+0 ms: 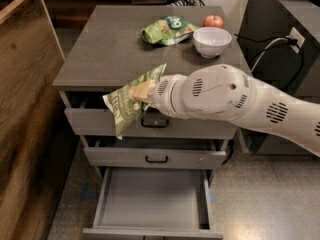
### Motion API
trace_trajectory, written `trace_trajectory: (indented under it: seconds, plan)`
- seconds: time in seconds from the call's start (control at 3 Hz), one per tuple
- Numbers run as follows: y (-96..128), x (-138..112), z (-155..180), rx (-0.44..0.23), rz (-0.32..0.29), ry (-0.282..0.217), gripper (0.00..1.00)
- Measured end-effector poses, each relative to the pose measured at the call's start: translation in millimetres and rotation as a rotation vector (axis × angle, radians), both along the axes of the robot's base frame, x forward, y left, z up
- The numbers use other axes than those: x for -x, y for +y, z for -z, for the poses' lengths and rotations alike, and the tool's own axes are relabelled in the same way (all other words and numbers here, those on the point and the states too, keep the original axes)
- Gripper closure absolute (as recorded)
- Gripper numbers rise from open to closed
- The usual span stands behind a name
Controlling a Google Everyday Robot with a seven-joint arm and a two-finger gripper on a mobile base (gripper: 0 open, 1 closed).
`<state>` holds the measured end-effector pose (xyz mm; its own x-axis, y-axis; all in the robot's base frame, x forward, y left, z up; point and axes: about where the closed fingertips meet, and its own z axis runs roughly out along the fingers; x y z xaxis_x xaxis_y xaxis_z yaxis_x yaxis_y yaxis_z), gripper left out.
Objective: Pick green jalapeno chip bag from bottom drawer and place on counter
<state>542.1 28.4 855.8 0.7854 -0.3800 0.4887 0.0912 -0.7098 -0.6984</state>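
Observation:
The green jalapeno chip bag (131, 103) is a crinkled olive-green bag with pale lettering. My gripper (141, 92) is shut on its upper part and holds it in the air in front of the top drawer, at the counter's front edge. The counter (115, 49) is the grey cabinet top. The bottom drawer (152, 199) stands pulled out below, its flat grey inside bare. My white arm reaches in from the right.
On the counter's back right lie a bright light-green bag (166, 30), a white bowl (212, 40) and a red apple (213, 21). A brown wooden panel (27, 109) stands on the left. A dark cabinet with a cable (280, 39) is on the right.

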Motion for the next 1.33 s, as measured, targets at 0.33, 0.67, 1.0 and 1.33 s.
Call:
trace_trajectory:
  seconds: [0.33,0.67,1.0,1.33]
  plan:
    - [3.7,-18.8,-47.2,-0.023,0.006,-0.052,1.00]
    - [-0.7,-46.9,-93.4,-0.069,0.014,-0.112,1.00]
    - [-15.0,-82.3,-120.3,-0.138,0.056,-0.124,1.00]
    - [-25.8,-128.8,-115.5,-0.200,0.092,-0.055,1.00]
